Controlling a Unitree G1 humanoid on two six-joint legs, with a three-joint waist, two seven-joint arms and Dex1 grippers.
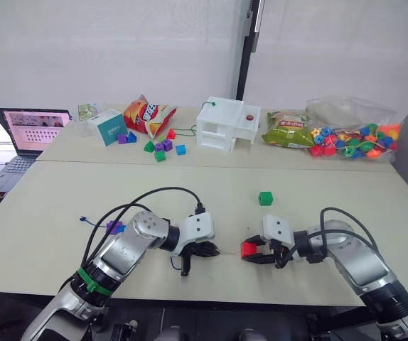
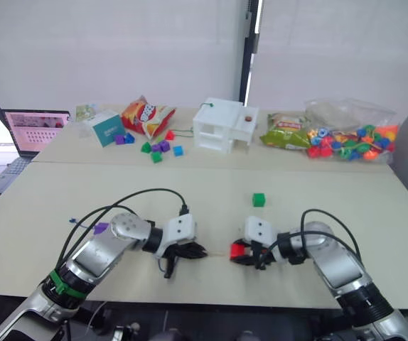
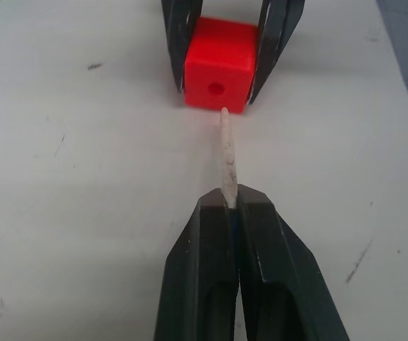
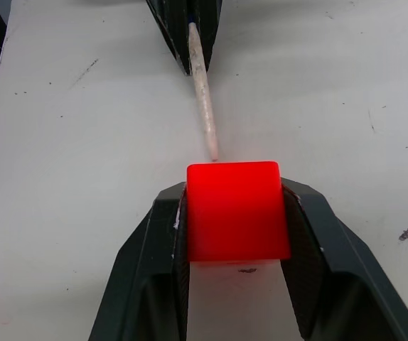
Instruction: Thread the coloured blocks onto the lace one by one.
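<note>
Containers, far side of the table [image 1: 62, 192], well beyond both grippers: a clear bag [image 1: 352, 128] sits beyond the right gripper and holds mixed round and star beads in red, blue, orange and green. A white open-fronted box [image 1: 227, 126] stands roughly midway beyond the two grippers; a small dark red item rests on its top and a thin green cord [image 1: 190, 131] trails from it. A teal carton [image 1: 109, 128], a red snack bag [image 1: 146, 114] and a green snack bag [image 1: 286, 130] lie closed; contents cannot be told. Loose small blocks [image 1: 160, 147] lie near the red snack bag.

Task items: the red block [image 3: 217, 74] is a cube with a round hole in the face turned toward the left gripper. The lace [image 3: 227, 160] shows a pale, stiff, slightly scuffed tip; its dark cord [image 1: 84, 220] runs back behind the left arm. A green block [image 1: 265, 198] rests beyond the right gripper, apart from it. A purple block [image 1: 113, 226] lies beside the left forearm.

Right gripper [image 4: 236, 213]: fingers part-way apart, clamped on two opposite sides of the red block, low over the table.

Left gripper [image 3: 236, 213]: fingers pressed together on the lace, pale tip projecting forward. The tip end sits at the lower edge of the red block's holed face, just below the hole, not inside it.
</note>
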